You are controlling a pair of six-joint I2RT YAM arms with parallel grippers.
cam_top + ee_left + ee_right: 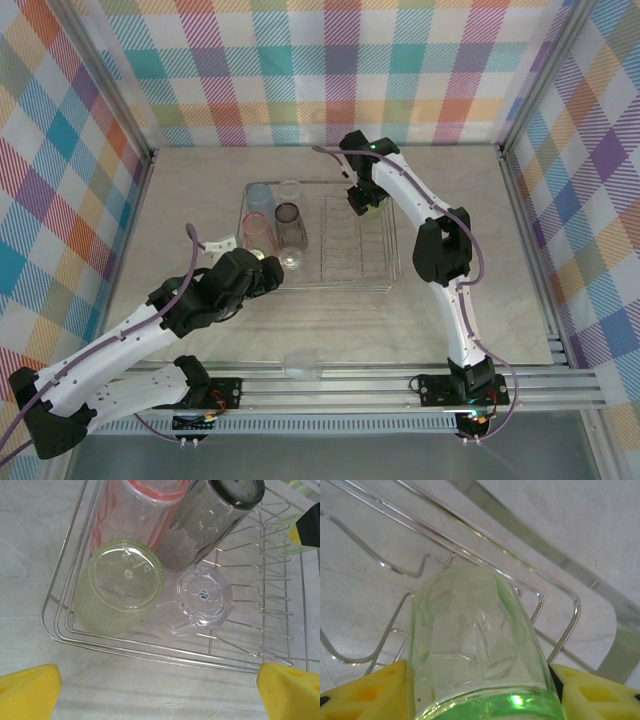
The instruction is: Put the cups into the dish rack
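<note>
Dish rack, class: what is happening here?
The right gripper holds a green cup near the far right corner of the rack. The left gripper hangs open above the near left corner, where a yellow-green cup and a clear cup sit upside down. A second clear cup stands at the near edge of the table.

Small embossed symbols, one triangular, on upturned base of yellow-green cup (125,577), ahead-left of left gripper (160,695), faint embossed characters below illegible, dark central mark on clear cup (202,600) base, unreadable.
</note>
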